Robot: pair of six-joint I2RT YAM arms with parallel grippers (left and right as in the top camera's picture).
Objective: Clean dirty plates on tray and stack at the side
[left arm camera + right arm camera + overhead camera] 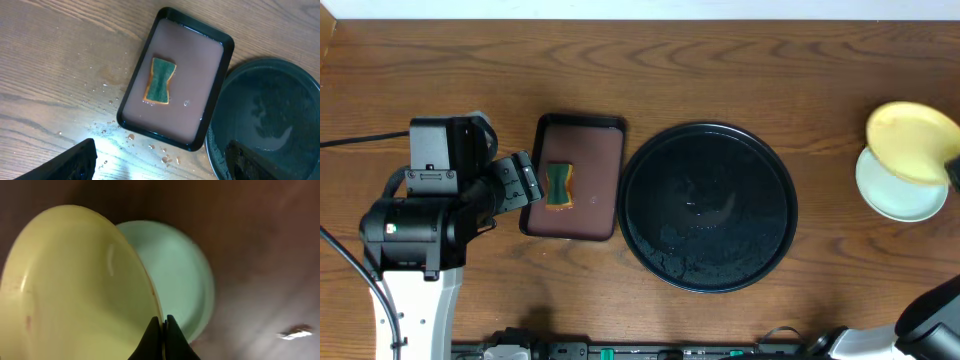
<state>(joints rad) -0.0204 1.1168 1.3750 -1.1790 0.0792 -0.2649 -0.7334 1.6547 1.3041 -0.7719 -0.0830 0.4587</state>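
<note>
Wooden tabletop (740,70): my right gripper (163,323) pinches the glossy pale yellow round plate (75,290) tilted over a mint-white plate (180,275); my left gripper (160,162) hangs wide at a dark-brown rectangular tray (200,85).

I'd call this a lab test bench: wood-grain table (720,70), my arm's cable (360,140) trailing at nine o'clock.
</note>
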